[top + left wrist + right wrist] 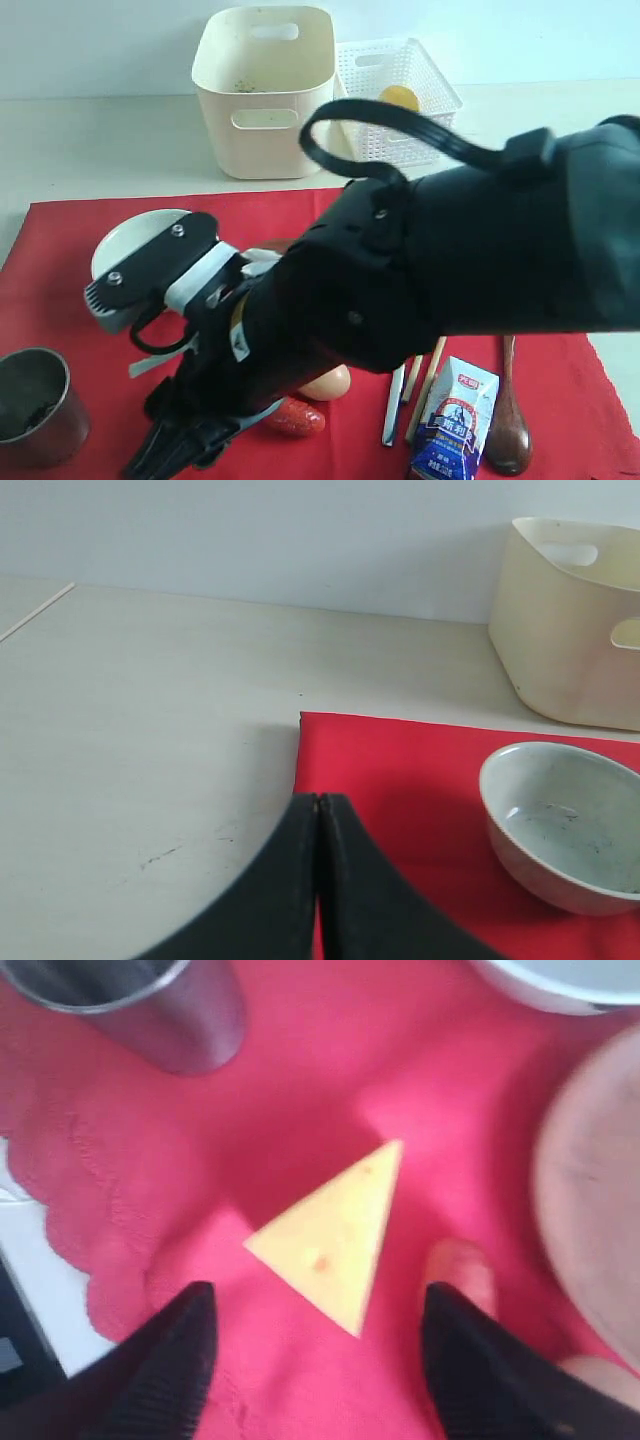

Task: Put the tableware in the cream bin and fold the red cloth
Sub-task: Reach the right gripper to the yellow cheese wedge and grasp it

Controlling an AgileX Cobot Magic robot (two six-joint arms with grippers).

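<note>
The red cloth (60,300) lies spread on the table. On it are the pale bowl (135,240) (565,825), the steel cup (35,405) (150,1000), the knife (393,405), the chopsticks (428,380) and the dark spoon (508,420). The cream bin (265,90) (575,620) stands behind the cloth. My right gripper (165,450) (318,1295) hangs open low over the cloth, with a cheese wedge (330,1235) just ahead of its fingers. My left gripper (318,802) is shut on nothing above the cloth's corner, left of the bowl. The brown plate is partly hidden.
A white lattice basket (400,80) holding a lemon (400,97) stands right of the bin. An egg (330,383) (590,1220), a sausage (295,418) (460,1270) and a blue-white packet (455,420) lie on the cloth. My right arm (450,260) blocks the cloth's middle.
</note>
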